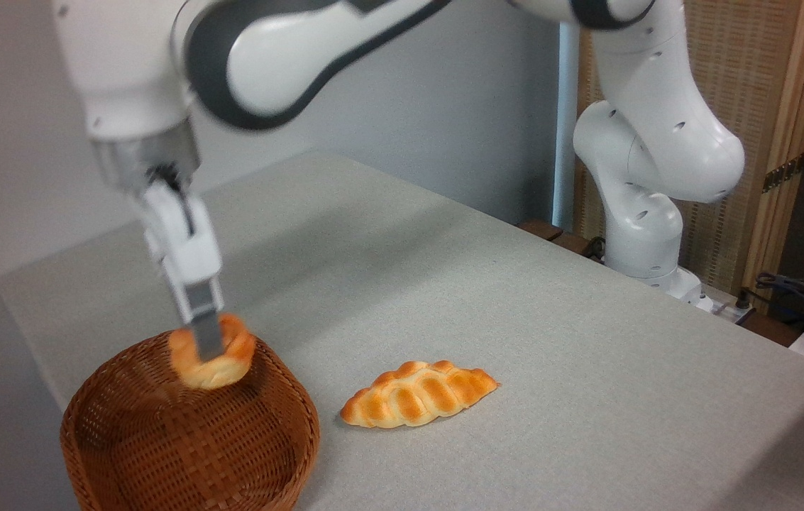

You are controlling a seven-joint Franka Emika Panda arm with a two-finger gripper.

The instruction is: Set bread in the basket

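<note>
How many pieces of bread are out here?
2. A small round bun is held in the gripper above the basket; a braided loaf lies on the table right of the basket.

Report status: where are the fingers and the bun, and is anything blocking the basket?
Gripper shut on bun, fingers pointing down. Bun held over basket, near its far rim, not yet released. Basket interior bare; braided loaf lies on table to its right, clear of the drop.

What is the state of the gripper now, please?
Gripper: closed on the bun, holding it over the basket.
</note>
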